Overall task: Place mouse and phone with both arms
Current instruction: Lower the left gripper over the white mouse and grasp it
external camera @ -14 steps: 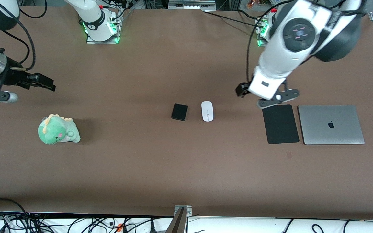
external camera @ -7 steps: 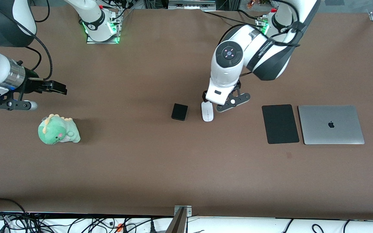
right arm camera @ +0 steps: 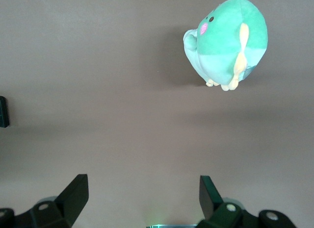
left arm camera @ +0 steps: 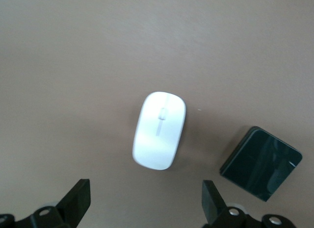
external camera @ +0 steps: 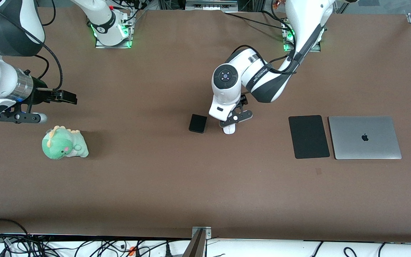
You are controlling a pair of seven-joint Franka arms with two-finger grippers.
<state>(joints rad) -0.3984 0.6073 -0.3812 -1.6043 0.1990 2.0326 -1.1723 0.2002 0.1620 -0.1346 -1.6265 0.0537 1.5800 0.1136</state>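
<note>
Front view: the left gripper [external camera: 231, 120] has swung in from over the black pad [external camera: 309, 136] and now hangs directly above the mouse [external camera: 229, 130], only the mouse's front tip showing beneath it. Judgement: the approach is done and the descent to grasp comes next. Left wrist view confirms its fingers [left arm camera: 77, 202] spread wide apart, nothing between them. The mouse [left arm camera: 159, 130] lies flat near mid-bench, white, oval, a thin grey line at the wheel. The phone [external camera: 198, 123], glossy black, lies just beside it, not touching. The right gripper [external camera: 66, 97] has edged inward from the right arm's end, fingers apart, near the green plush toy [external camera: 64, 142], well short of the phone.
</note>
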